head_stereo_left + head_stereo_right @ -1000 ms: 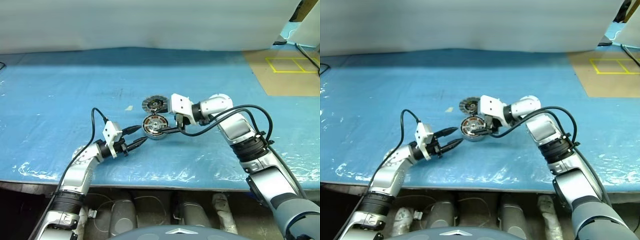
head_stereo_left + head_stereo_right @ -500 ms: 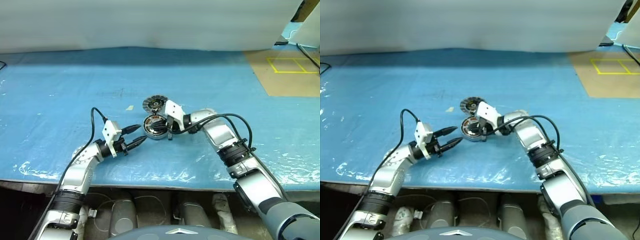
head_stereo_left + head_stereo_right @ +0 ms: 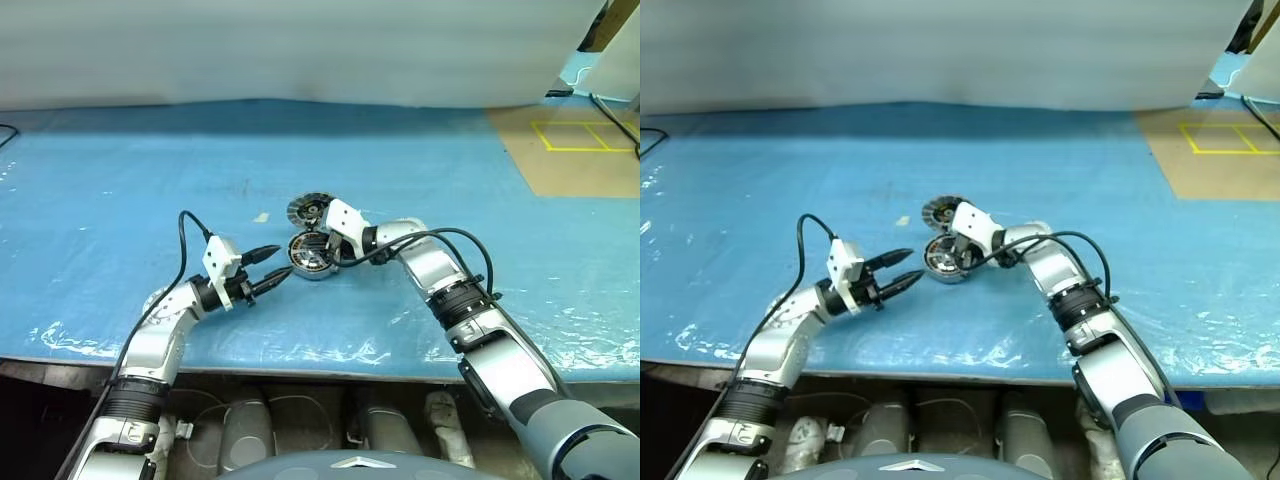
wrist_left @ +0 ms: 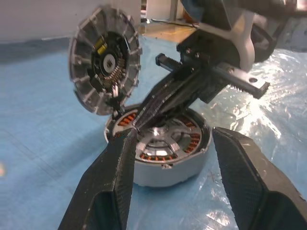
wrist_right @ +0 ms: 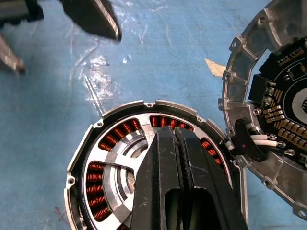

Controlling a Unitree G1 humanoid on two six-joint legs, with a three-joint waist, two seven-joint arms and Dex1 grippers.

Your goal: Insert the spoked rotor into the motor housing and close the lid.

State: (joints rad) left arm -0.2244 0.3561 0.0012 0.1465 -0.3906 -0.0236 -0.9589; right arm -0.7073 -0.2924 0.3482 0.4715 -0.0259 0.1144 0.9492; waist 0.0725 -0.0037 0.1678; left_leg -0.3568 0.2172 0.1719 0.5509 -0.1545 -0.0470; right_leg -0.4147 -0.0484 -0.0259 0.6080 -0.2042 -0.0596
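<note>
- Since the earlier frame the right pincer (image 3: 322, 243) has come down and forward over the motor housing (image 3: 312, 254), and its two black fingers, which stood apart, are now pressed together with nothing between them.
- In the right wrist view the closed fingertips (image 5: 176, 139) rest over the silver spoked face inside the housing (image 5: 144, 167), near its far rim. Copper windings show through the openings around them. Whether the tips really touch the metal, I cannot tell.
- By my reading the spoked rotor (image 4: 160, 139) already sits in the housing, so the insertion looks done or nearly done.
- A ribbed disc with a circuit board on its face (image 4: 105, 60) stands tilted on edge at the far side of the housing, joined to it by wires. It leans against the rim and lies just to the side of the right pincer, not in the direction that pincer points.
- The left pincer (image 3: 264, 268) hovers on the near-left side of the housing, close but apart from it. Its fingers are half open and hold nothing, and they point level at the housing.
- The right arm is the nearer one to the tilted disc, so folding that disc down over the motor housing (image 3: 120, 180) would probably fall to it.
</note>
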